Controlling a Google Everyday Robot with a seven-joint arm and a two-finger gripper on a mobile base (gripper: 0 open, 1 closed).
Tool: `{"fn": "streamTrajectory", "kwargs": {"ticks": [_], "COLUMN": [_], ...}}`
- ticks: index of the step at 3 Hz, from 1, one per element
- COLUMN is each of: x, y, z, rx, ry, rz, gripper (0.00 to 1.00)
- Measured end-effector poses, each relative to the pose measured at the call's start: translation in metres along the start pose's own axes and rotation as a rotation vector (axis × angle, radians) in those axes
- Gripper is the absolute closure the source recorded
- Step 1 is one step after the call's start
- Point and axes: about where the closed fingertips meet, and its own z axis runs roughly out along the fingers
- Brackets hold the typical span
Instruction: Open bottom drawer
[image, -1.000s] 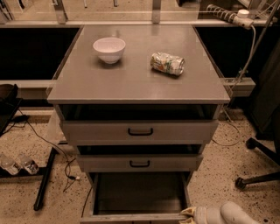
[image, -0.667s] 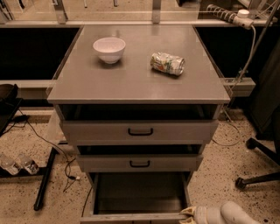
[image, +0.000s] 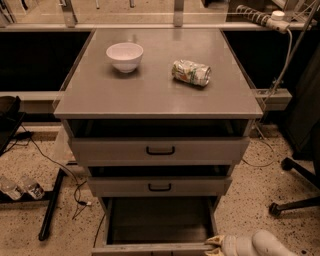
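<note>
The bottom drawer (image: 160, 222) of the grey cabinet is pulled far out, showing its dark inside; its front edge (image: 150, 248) runs along the frame's bottom and its handle is out of view. My gripper (image: 216, 245) shows at the bottom right, with yellowish fingertips (image: 215, 240) against the drawer's front right corner. The white arm (image: 252, 245) reaches in from the right. The middle drawer (image: 160, 186) and top drawer (image: 160, 149) are each pulled out slightly.
On the cabinet top (image: 100, 95) stand a white bowl (image: 124, 56) and a crushed can (image: 191, 72) lying on its side. An office chair base (image: 295, 200) stands at the right. Cables (image: 60, 165) and bottles (image: 20, 187) lie on the floor at the left.
</note>
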Motion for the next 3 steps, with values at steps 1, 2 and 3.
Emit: {"fn": "streamTrajectory", "kwargs": {"ticks": [1,2,3], "x": [0.0,0.0,0.0], "y": [0.0,0.0,0.0], "z": [0.0,0.0001,0.0001], "rx": [0.0,0.0,0.0], "ry": [0.0,0.0,0.0], "rz": [0.0,0.0,0.0], "gripper": [0.11,0.0,0.0]}}
